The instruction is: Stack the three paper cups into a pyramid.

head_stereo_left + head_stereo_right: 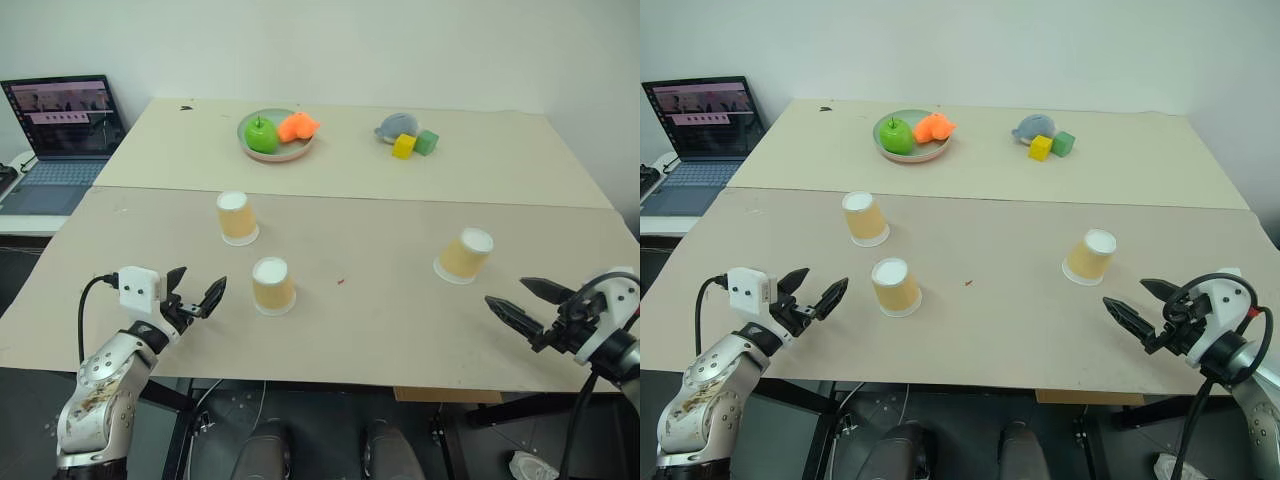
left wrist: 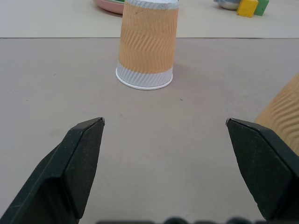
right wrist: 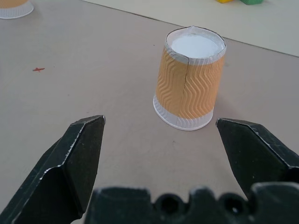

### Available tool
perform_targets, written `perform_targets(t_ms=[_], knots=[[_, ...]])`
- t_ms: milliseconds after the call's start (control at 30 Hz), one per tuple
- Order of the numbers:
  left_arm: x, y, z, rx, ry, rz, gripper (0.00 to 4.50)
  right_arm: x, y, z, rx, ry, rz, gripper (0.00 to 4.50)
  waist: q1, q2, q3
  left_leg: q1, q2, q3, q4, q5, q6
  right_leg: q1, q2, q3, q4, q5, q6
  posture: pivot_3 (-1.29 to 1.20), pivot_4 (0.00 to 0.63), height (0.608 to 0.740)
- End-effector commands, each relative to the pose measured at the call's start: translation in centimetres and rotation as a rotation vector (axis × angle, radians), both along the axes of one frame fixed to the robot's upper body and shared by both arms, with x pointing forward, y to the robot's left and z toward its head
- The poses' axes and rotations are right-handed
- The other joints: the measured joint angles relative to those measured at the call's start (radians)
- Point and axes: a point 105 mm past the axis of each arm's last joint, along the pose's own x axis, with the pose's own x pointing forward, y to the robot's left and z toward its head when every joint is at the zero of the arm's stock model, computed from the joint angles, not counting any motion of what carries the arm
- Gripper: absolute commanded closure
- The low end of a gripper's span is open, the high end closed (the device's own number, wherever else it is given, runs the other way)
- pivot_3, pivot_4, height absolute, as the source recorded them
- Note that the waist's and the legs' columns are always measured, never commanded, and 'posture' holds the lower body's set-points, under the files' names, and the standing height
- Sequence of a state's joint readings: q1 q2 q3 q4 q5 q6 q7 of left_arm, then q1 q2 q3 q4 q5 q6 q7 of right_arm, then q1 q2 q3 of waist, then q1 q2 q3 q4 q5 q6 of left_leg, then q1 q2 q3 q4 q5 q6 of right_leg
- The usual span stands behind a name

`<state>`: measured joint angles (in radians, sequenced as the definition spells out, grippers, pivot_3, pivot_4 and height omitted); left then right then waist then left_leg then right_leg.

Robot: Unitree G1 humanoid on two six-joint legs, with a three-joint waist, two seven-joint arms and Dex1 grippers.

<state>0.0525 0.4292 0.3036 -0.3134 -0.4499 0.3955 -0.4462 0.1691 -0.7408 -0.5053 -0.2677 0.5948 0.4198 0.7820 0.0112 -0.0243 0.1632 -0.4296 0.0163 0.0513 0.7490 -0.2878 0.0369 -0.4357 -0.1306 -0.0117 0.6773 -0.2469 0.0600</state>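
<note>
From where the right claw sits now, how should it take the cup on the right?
Grip the right cup across its ribbed tan side, mid-height, coming in level from the near side. It stands upside down, wide rim on the table, and the open right claw already faces it.

We take this for a robotics lab or test room. Two plain beige tables are pushed together against a bare white wall, with dark flooring below. At about ten o'clock an open laptop sits on a side desk, cables beside it. Toward twelve o'clock we see staged props: a plate with a green apple and an orange toy, then coloured blocks by a grey toy near one o'clock.
</note>
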Motion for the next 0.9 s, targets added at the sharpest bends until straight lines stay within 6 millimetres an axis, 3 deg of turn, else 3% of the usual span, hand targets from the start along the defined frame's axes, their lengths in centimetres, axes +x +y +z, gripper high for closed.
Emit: perform_targets(t_ms=[33,67,133,400,633,900], knots=[[-0.5,-1.6,1.1,0.011,0.007,-0.194,0.05,-0.6,0.3,2.1,-0.024,-0.051,0.036,0.00,0.000,0.000,0.000,0.000,0.000,0.000,0.000,0.000,0.000,0.000,0.000,0.000,0.000,0.000,0.000,0.00,0.150,0.678],[-1.3,-3.0,1.2,-0.002,0.068,-0.352,0.05,-0.9,0.9,2.5,-0.023,-0.044,0.078,0.00,0.000,0.000,0.000,0.000,0.000,0.000,0.000,0.000,0.000,0.000,0.000,0.000,0.000,0.000,0.000,0.00,0.150,0.678],[-2.5,-3.9,1.5,-0.036,0.178,-0.559,0.05,-1.4,2.3,3.5,0.008,-0.044,0.154,0.00,-0.001,0.001,0.000,-0.001,0.000,0.000,0.000,0.000,0.000,-0.002,0.000,-0.001,0.001,0.000,0.000,0.00,0.150,0.678],[-0.6,-1.8,5.2,0.032,0.173,-0.625,0.05,-2.8,7.3,5.1,0.055,0.027,0.408,0.00,-0.001,0.000,0.001,0.000,0.000,0.000,-0.001,0.000,0.000,-0.001,0.001,-0.001,0.000,-0.001,0.000,0.00,0.150,0.678],[0.7,-3.8,6.7,0.102,0.100,-0.709,0.05,-3.4,11.7,3.2,0.000,0.111,0.633,0.00,-0.001,-0.001,0.001,0.000,0.000,0.000,-0.001,0.000,0.000,0.000,0.001,-0.001,-0.001,0.000,0.000,0.00,0.150,0.678],[0.1,-6.0,6.3,0.106,0.111,-0.812,0.05,-1.9,12.7,2.0,-0.029,0.073,0.671,0.00,-0.001,-0.002,0.002,0.000,0.000,0.000,-0.001,0.000,0.000,0.000,0.001,-0.001,-0.002,0.000,0.000,0.00,0.150,0.678]])
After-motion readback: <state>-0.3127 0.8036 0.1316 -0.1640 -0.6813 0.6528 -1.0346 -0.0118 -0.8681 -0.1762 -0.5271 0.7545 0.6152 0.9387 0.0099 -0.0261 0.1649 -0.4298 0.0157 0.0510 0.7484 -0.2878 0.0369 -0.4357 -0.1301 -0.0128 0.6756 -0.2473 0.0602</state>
